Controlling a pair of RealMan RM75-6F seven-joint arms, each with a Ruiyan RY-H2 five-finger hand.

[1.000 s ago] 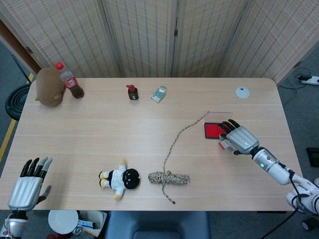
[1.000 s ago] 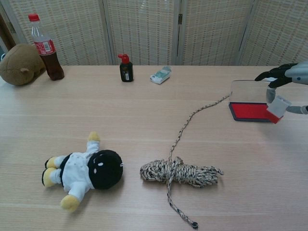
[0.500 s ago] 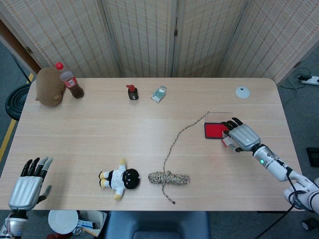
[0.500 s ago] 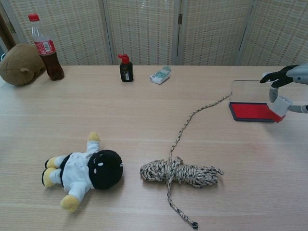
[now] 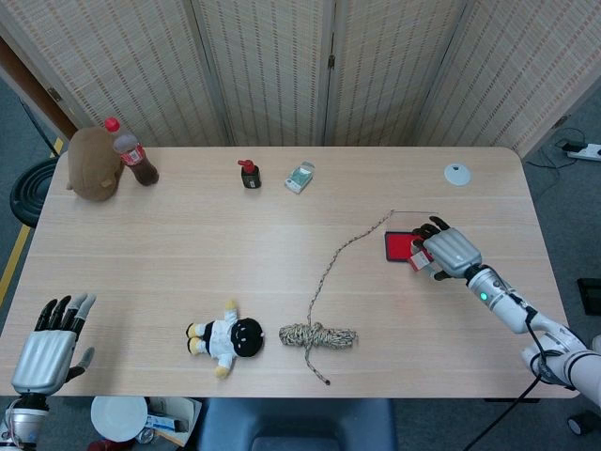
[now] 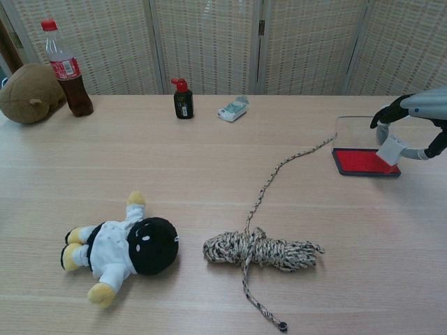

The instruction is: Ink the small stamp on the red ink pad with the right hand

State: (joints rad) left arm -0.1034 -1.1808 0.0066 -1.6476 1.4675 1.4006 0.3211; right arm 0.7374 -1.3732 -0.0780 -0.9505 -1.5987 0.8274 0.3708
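The red ink pad (image 6: 356, 161) (image 5: 398, 246) lies open at the right of the table, its clear lid (image 6: 356, 132) standing up behind it. My right hand (image 6: 412, 122) (image 5: 448, 250) holds the small white stamp (image 6: 391, 149) (image 5: 420, 259), whose red face sits on the pad's right end. My left hand (image 5: 49, 350) hovers off the table's near left corner, fingers apart and holding nothing; the chest view does not show it.
A braided rope (image 6: 262, 248) lies coiled in the middle, one strand running up toward the pad. A plush doll (image 6: 119, 249) lies at the front left. At the back stand a cola bottle (image 6: 63, 68), a brown plush (image 6: 29, 93), a small dark bottle (image 6: 183, 99) and a small packet (image 6: 232, 108).
My right hand has carried the stamp left and down, from just off the pad's right edge onto the red pad. The left hand has barely shifted.
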